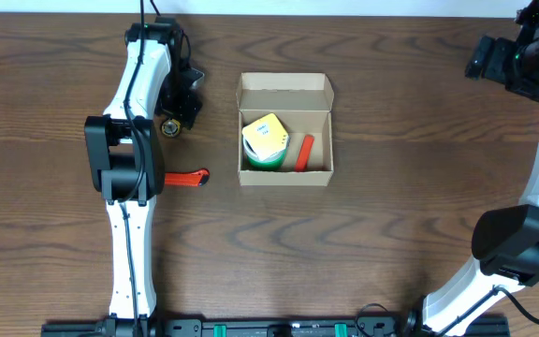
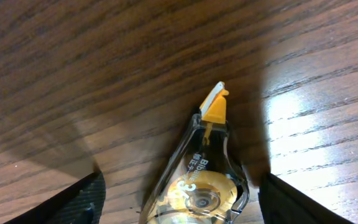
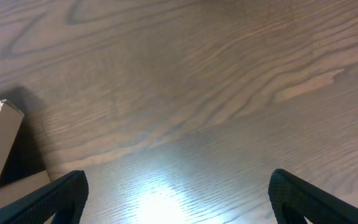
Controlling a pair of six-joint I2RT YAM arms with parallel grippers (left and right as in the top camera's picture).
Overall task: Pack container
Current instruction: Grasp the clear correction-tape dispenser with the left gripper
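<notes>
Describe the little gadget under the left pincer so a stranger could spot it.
Start at the cardboard box mid-table and look left to the left pincer. Between its fingers lies a clear tape dispenser with a yellow tip, unlike the red tool nearby.

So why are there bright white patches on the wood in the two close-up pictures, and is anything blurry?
Right wrist view: reflected glare on the table, and the grain looks soft. Left wrist view: glare at right, dark shadows beside the tape dispenser, which is fairly sharp. Overhead view: evenly lit and crisp.
</notes>
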